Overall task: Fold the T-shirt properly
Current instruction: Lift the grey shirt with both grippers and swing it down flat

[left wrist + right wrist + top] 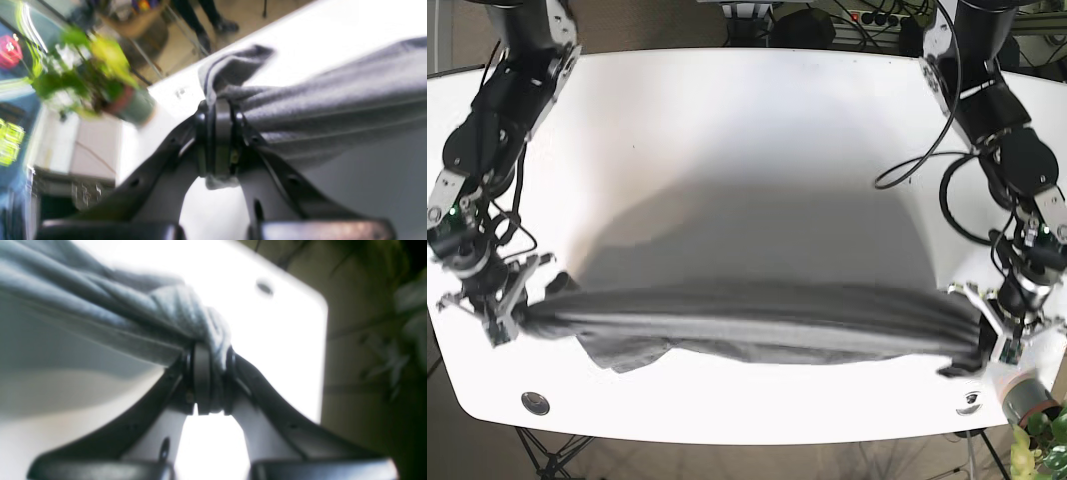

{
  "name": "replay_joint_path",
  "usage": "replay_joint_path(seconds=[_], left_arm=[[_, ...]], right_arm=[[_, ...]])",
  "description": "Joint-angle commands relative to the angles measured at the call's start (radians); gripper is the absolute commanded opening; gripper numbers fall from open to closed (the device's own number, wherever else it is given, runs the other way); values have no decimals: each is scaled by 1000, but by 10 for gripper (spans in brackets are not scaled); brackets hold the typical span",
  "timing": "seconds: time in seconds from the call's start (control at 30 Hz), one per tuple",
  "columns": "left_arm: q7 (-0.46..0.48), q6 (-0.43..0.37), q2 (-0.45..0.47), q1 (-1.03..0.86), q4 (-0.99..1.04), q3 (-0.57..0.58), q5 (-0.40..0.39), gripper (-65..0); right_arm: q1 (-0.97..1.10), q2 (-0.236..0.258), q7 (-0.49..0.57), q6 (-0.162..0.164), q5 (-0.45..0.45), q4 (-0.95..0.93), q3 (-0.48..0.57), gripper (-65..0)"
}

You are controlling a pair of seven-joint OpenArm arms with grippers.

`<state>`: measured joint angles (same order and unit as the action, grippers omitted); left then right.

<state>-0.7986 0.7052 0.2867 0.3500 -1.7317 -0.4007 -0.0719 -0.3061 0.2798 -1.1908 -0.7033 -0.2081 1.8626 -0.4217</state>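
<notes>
The grey T-shirt (757,320) hangs stretched as a long band between both arms above the white table (747,140), with a loose fold drooping at its lower left. My left gripper (218,110) is shut on one bunched end of the T-shirt (333,106); in the base view this gripper (980,335) is at the right. My right gripper (208,356) is shut on the other bunched end of the T-shirt (116,313), and in the base view that gripper (525,312) is at the left. Both wrist views are blurred.
A potted plant (1037,425) stands on the table's near right corner, close to my left arm, and shows as a potted plant (100,80) in the left wrist view. A small round hole (534,402) is near the front left table edge.
</notes>
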Motion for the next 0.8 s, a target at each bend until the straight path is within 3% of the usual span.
replay_joint_path(seconds=[0.0, 0.43, 0.77], left_arm=[[26, -8, 12, -22, -23, -7, -21, -650], [28, -8, 10, -331, -55, -109, -102, -650], [28, -8, 10, -458, -52, -120, -102, -650]], right_arm=[[18, -4, 22, 5, -7, 30, -16, -615], [267, -115, 22, 5, -7, 62, -141, -615], [381, -146, 22, 5, -7, 62, -179, -615]])
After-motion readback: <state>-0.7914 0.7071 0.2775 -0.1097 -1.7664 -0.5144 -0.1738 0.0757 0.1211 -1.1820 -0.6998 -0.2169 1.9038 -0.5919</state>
